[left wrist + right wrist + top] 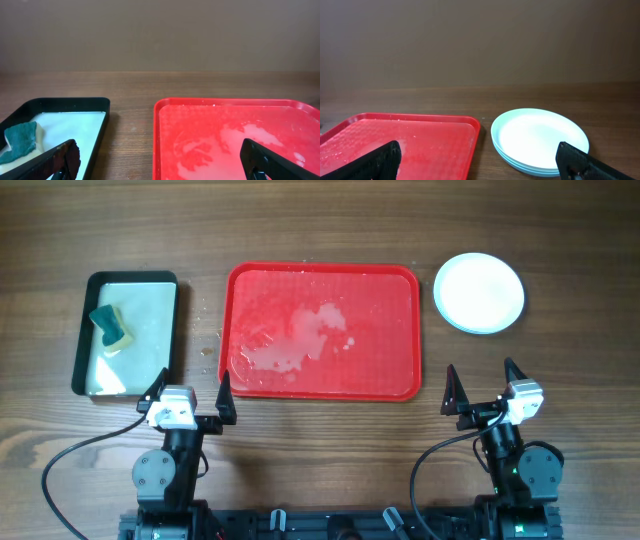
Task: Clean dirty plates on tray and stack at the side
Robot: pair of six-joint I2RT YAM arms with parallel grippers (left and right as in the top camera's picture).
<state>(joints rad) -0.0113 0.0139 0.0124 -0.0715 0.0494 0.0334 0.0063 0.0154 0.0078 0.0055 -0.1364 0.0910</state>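
The plates [479, 292] sit in one stack on the wooden table, right of the tray; the white one is on top with turquoise rims under it, as the right wrist view [540, 140] shows. The red tray [322, 330] lies in the middle, holding no plates, with wet foamy smears on it; it also shows in the left wrist view [240, 135] and the right wrist view [400, 140]. My left gripper [190, 398] is open and empty near the tray's front left corner. My right gripper [484, 387] is open and empty in front of the plates.
A black-rimmed pan [128, 333] with pale liquid stands left of the tray. A green sponge [111, 327] lies in its far left part and shows in the left wrist view [20, 142].
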